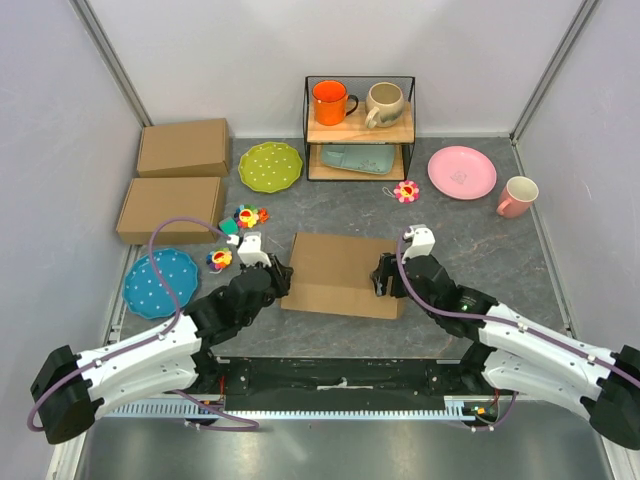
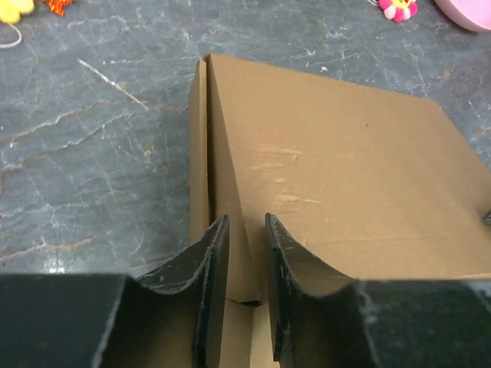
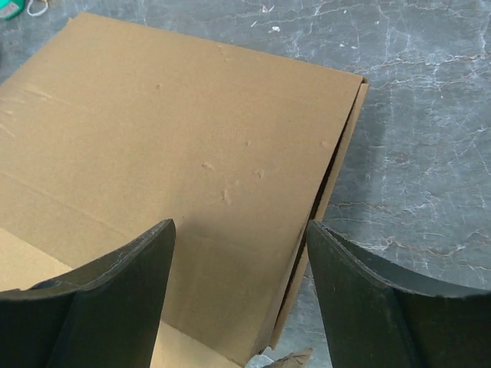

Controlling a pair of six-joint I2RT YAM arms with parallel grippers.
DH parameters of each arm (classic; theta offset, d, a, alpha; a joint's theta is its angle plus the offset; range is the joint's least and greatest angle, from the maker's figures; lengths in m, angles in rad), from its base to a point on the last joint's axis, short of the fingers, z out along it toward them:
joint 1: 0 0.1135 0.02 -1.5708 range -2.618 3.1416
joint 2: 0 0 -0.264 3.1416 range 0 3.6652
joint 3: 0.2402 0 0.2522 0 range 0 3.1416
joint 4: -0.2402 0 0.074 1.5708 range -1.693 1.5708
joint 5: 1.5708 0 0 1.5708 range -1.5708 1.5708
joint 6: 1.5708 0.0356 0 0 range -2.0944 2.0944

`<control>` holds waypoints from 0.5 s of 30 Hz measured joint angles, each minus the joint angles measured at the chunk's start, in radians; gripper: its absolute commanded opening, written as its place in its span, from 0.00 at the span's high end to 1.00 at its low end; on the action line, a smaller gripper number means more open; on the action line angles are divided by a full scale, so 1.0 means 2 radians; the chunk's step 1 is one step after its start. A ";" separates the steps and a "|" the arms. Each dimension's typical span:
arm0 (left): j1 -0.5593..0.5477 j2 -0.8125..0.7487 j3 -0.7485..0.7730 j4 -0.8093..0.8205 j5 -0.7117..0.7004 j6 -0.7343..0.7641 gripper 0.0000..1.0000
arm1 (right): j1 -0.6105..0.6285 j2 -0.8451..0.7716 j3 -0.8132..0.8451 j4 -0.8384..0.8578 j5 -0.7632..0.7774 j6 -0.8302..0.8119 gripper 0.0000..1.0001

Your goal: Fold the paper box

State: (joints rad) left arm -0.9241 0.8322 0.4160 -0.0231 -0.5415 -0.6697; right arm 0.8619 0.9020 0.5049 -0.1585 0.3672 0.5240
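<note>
Nearest the arms, the left gripper (image 1: 278, 272) sits at the left near corner of the paper box (image 1: 345, 272). In its wrist view the fingers (image 2: 215, 284) are drawn close together with the box's left wall edge between them, but it isn't clamped on the cardboard. The right gripper (image 1: 383, 276) hovers at the right near corner with its fingers (image 3: 123, 295) spread wide. They straddle the lid's right edge and grip nothing.

The box lies on the grey table (image 1: 470, 240) in the middle, between the two grippers, with its lid folded down flat. In the right wrist view a dark slit runs along the right side, between lid and wall. Paler cardboard also shows at the near edge, so the front does not look fully seated.

Judging by this, the work is at the closing step: the shape is made and the lid needs tucking home. The next move probably calls for the left gripper to hold the box steady while the right presses the lid's right edge down and in, without skidding the box.

Far left, a pair of ready-made boxes (image 1: 170, 208) sits well apart from the work.
</note>
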 measured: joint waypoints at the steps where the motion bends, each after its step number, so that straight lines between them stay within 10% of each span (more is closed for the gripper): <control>1: 0.000 -0.002 -0.003 -0.007 0.001 -0.005 0.64 | 0.000 -0.007 0.000 -0.003 0.001 0.003 0.19; 15: 0.002 -0.023 -0.013 -0.025 0.014 -0.038 0.66 | 0.000 -0.047 0.004 -0.011 0.003 0.032 0.19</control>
State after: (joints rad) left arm -0.9203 0.7856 0.3893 -0.0727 -0.5125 -0.7452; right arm 0.8619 0.8089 0.5125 -0.1814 0.3733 0.5873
